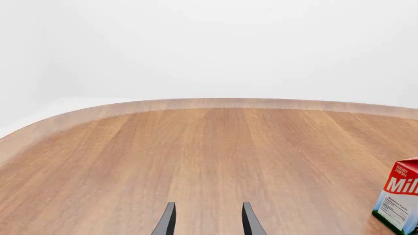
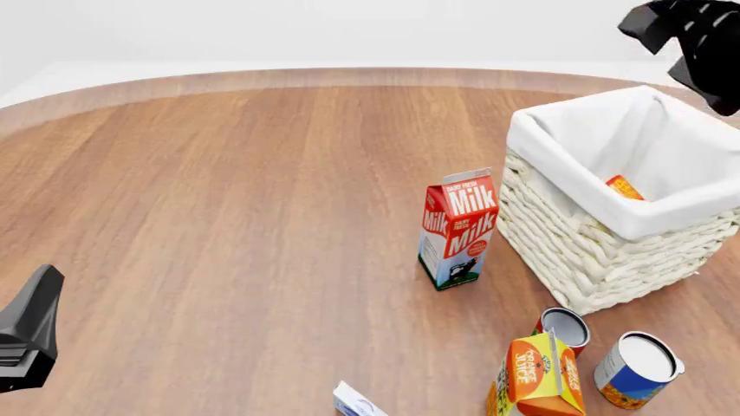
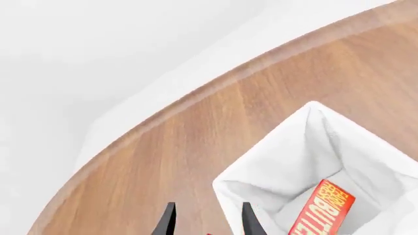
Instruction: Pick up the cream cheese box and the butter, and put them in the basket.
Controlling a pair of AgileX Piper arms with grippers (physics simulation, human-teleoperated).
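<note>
The basket (image 2: 553,147) stands at the right of the table. The butter (image 2: 625,186) lies inside it against the liner; the right wrist view shows it there too (image 3: 324,209). The cream cheese box (image 2: 357,403) lies at the front edge of the front view, only partly in frame. My right gripper (image 3: 207,221) is open and empty, held high above the basket's (image 3: 274,161) far side, and shows dark at the top right of the front view (image 2: 684,35). My left gripper (image 1: 207,223) is open and empty over bare table at the front left (image 2: 33,334).
A red-white milk carton (image 2: 458,230) stands upright just left of the basket and shows in the left wrist view (image 1: 398,198). An orange juice carton (image 2: 538,380) and two cans (image 2: 563,328) (image 2: 637,368) stand in front of the basket.
</note>
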